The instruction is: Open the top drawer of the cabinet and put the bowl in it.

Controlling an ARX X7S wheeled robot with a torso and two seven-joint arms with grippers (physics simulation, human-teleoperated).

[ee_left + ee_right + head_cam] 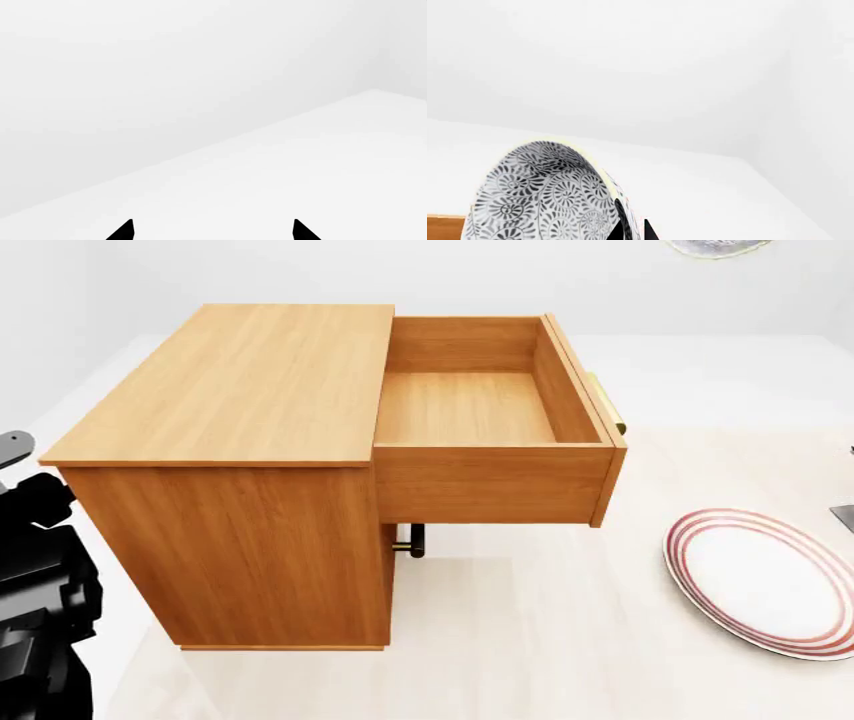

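The orange-brown cabinet (240, 380) stands at the left of the head view. Its top drawer (487, 485) is pulled far out to the right, its box bare inside, with the brass handle (607, 405) on its front. In the right wrist view the speckled bowl (540, 195) stands on edge, and my right gripper (635, 231) is shut on its rim. A sliver of the bowl (721, 246) shows at the head view's top edge, above and beyond the drawer. My left gripper (213, 231) is open over white floor, holding nothing.
A red-ringed white plate (767, 580) lies on the floor to the right of the cabinet. A lower drawer's handle (407, 540) shows under the open drawer. My black left arm (40, 580) sits at the cabinet's left side. White walls surround the area.
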